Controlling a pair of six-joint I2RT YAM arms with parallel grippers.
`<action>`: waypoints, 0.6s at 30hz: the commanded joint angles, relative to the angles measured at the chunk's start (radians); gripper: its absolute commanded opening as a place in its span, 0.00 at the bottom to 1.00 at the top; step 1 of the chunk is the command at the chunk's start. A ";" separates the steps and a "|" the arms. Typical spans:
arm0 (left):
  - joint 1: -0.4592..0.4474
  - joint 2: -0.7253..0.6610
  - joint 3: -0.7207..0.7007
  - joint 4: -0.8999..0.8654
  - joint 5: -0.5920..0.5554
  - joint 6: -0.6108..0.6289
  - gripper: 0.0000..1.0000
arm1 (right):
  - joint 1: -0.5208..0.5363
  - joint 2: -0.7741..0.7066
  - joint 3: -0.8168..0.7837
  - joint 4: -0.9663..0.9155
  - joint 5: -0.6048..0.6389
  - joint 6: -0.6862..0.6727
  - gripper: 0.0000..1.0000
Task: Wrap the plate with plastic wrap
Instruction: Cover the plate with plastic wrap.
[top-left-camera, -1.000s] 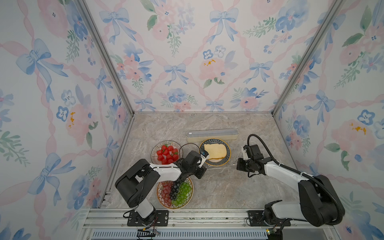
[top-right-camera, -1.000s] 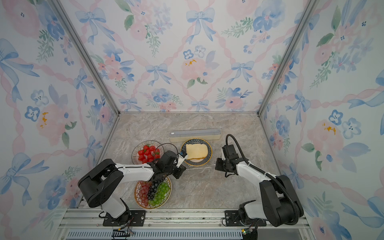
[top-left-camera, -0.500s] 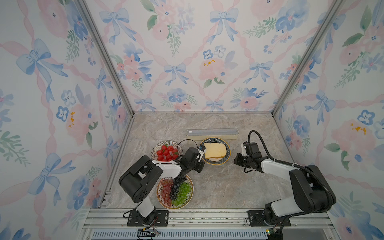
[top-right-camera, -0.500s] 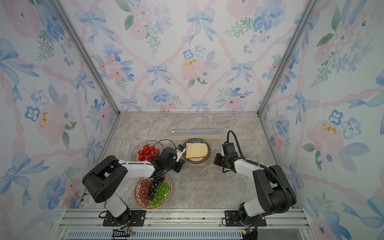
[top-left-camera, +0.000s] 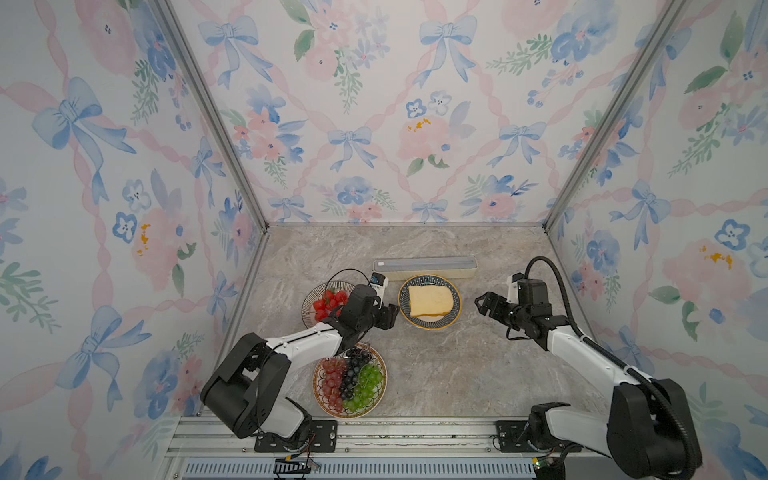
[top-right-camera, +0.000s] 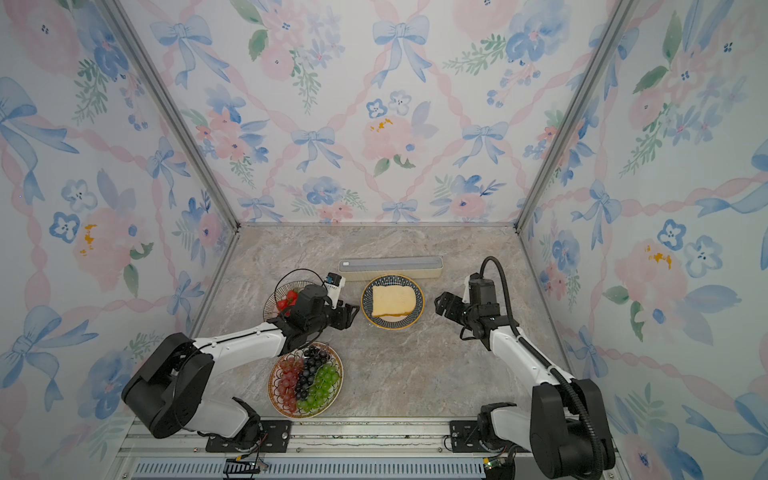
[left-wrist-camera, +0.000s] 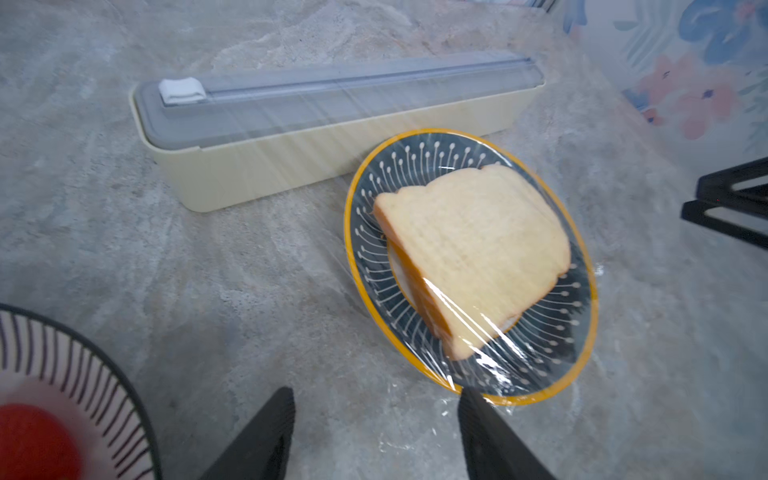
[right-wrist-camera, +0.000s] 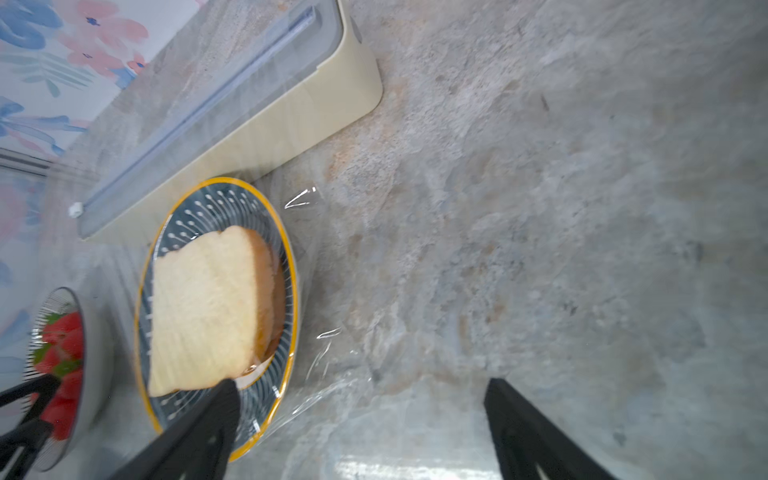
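Plastic wrap (left-wrist-camera: 494, 357) lies taut over the plate (top-left-camera: 455, 318) of bread (top-left-camera: 429, 301) at mid-frame in both top views, loose edges spilling onto the marble tabletop (top-left-camera: 436, 374). Left gripper (top-left-camera: 392, 318), just beside the rim, and right gripper (top-left-camera: 481, 305), farther off, stand open-jawed, empty; bare marble lies below.

in both top views the left arm (top-left-camera: 307, 338) hides part of the strawberry bowl (top-left-camera: 311, 300); there the plastic wrap (left-wrist-camera: 494, 357) is too faint to make out.
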 joint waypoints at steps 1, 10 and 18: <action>-0.002 0.013 -0.025 -0.043 0.168 -0.194 0.73 | 0.025 -0.011 -0.036 -0.035 -0.093 0.107 0.97; -0.017 0.209 0.012 0.086 0.306 -0.367 0.79 | 0.153 0.208 -0.039 0.181 -0.099 0.262 0.97; -0.029 0.291 0.009 0.218 0.356 -0.425 0.79 | 0.182 0.373 -0.014 0.368 -0.132 0.339 0.97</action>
